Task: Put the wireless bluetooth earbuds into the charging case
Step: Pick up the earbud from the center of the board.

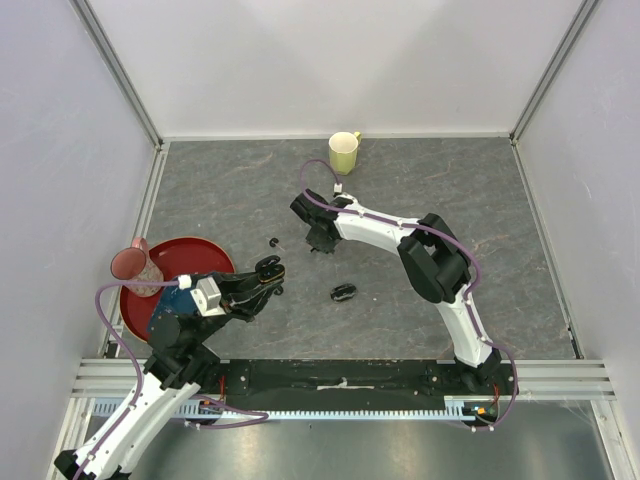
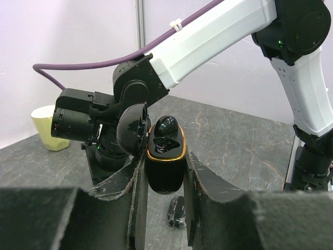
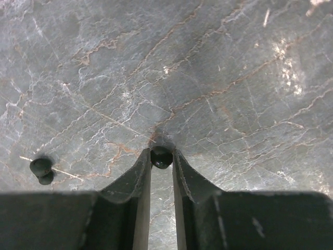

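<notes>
My left gripper (image 1: pixel 268 276) is shut on an open black charging case (image 2: pixel 165 174) with a gold rim, held above the table. Its lid (image 2: pixel 130 130) is swung back to the left, and one earbud (image 2: pixel 167 125) sits in the far well. My right gripper (image 3: pixel 161 158) is down at the table in the middle of the top view (image 1: pixel 320 240). Both its fingertips press against a tiny black earbud (image 3: pixel 162 156) that rests on the surface. A second loose earbud (image 3: pixel 41 169) lies to the left of it (image 1: pixel 273 241).
A black computer mouse lies on the table below the held case (image 2: pixel 177 212). A yellow cup (image 1: pixel 344 152) stands at the back. A red plate (image 1: pixel 172 262) and a pink cup (image 1: pixel 130 262) sit at the left by my left arm.
</notes>
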Controlling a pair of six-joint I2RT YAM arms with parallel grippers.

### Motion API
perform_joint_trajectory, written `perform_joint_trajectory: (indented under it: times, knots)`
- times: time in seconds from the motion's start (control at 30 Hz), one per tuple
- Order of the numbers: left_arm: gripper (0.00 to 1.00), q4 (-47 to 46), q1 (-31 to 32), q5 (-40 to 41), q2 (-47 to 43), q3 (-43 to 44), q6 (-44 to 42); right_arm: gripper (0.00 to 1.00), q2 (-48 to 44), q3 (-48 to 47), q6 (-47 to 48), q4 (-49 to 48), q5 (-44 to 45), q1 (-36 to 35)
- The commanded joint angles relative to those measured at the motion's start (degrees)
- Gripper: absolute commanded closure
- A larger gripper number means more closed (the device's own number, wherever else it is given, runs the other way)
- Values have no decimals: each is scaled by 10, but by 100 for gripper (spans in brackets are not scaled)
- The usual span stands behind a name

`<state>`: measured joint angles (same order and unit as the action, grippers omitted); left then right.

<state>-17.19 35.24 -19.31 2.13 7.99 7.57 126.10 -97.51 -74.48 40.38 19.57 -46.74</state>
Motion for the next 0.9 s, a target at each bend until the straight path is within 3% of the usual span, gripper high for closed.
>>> perform_joint_trajectory:
  times: [0.0, 0.27, 0.5, 0.67, 0.87]
  knots:
    - [98, -7, 2, 10, 2, 25, -16, 83, -13, 28, 91, -18, 3, 2]
    - [98, -6, 2, 8, 14, 34, -14, 83, -73, 140, 280, -76, -2, 7]
    - [98, -2, 2, -2, 24, 48, -1, 79, -154, 280, 418, -197, -48, 26]
    - [98, -2, 2, -6, 27, 53, 10, 74, -172, 330, 475, -238, -106, 52]
    - [98, 2, 2, -10, 27, 58, 24, 65, -175, 325, 505, -253, -139, 66]
